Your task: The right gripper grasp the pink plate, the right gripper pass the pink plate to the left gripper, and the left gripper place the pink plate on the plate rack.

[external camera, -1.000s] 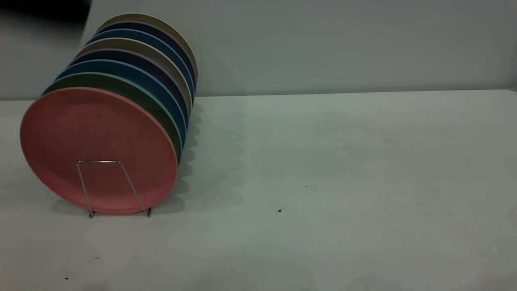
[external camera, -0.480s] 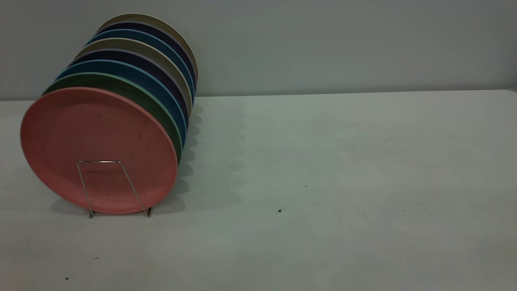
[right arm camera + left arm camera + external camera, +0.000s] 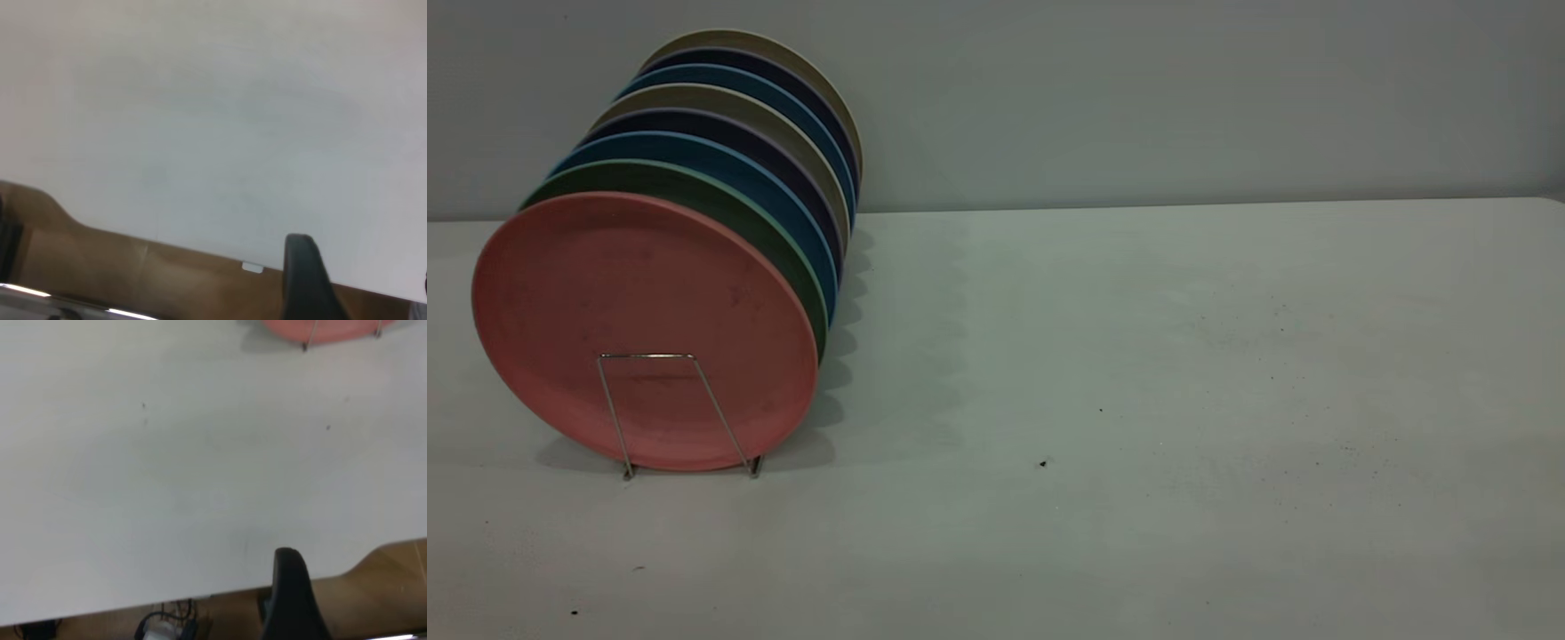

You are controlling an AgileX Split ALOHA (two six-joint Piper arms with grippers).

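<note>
The pink plate (image 3: pixel 640 329) stands upright in the front slot of the plate rack (image 3: pixel 645 356), at the table's left, with a wire loop across its lower face. No gripper shows in the exterior view. In the left wrist view the plate's lower rim (image 3: pixel 333 328) and the rack's wire feet (image 3: pixel 305 345) lie far off. The left gripper (image 3: pixel 360 583) hangs over the table's near edge, one black finger (image 3: pixel 290 593) showing, nothing held. The right gripper (image 3: pixel 363 270) is also open and empty above the table's edge, with one finger (image 3: pixel 303 277) in sight.
Behind the pink plate the rack holds a green plate (image 3: pixel 694 182), then several blue, dark purple and beige ones (image 3: pixel 783 133). The white table (image 3: pixel 1138 400) stretches to the right. Past its edge the wrist views show brown floor (image 3: pixel 100 260) and cables (image 3: pixel 167 627).
A dark blurred shape at the exterior view's top left corner a second ago has gone from view. The plates and the rack have not moved.
</note>
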